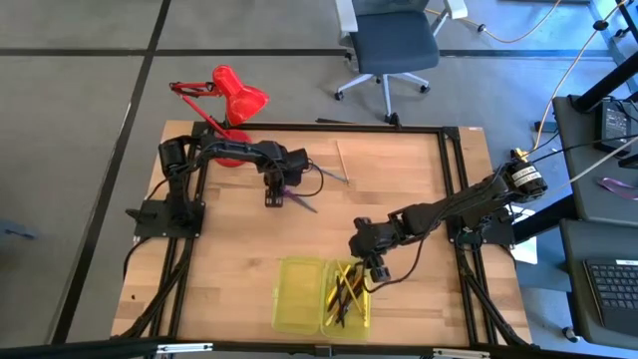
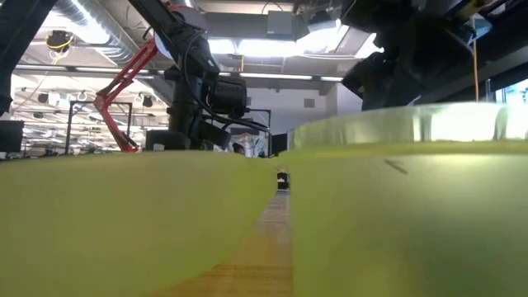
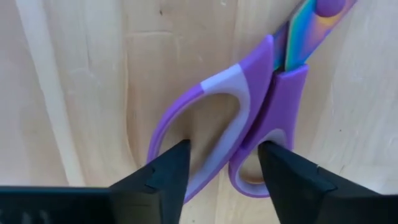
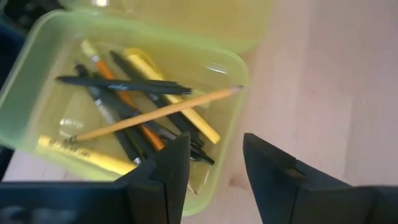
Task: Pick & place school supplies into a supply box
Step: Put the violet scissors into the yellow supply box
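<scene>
Purple-handled scissors (image 3: pixel 217 93) lie flat on the wooden table (image 1: pixel 239 259), left of its middle. My left gripper (image 3: pixel 221 155) points down over their handles, open. One fingertip (image 3: pixel 171 162) stands inside the larger loop and the other (image 3: pixel 280 165) over the smaller loop. The yellow-green supply box (image 1: pixel 297 297) lies open at the near edge. Its right half (image 4: pixel 37 81) holds several pens and pencils (image 4: pixel 149 112). My right gripper (image 4: pixel 214 152) hangs open above that half, empty. My left gripper comes at the scissors' handles (image 3: pixel 255 130) from above, and the inner side of the larger loop and most of the smaller loop lie between its fingers. I cannot tell whether the fingertips touch them. The scissors lie flat on the table.
A red desk lamp (image 1: pixel 234 95) stands at the table's far left corner, behind my left arm. A thin pen (image 1: pixel 332 175) lies just right of the scissors. The box's walls (image 2: pixel 124 214) fill the lower half of the low view. An office chair (image 1: pixel 391 45) stands beyond the far edge.
</scene>
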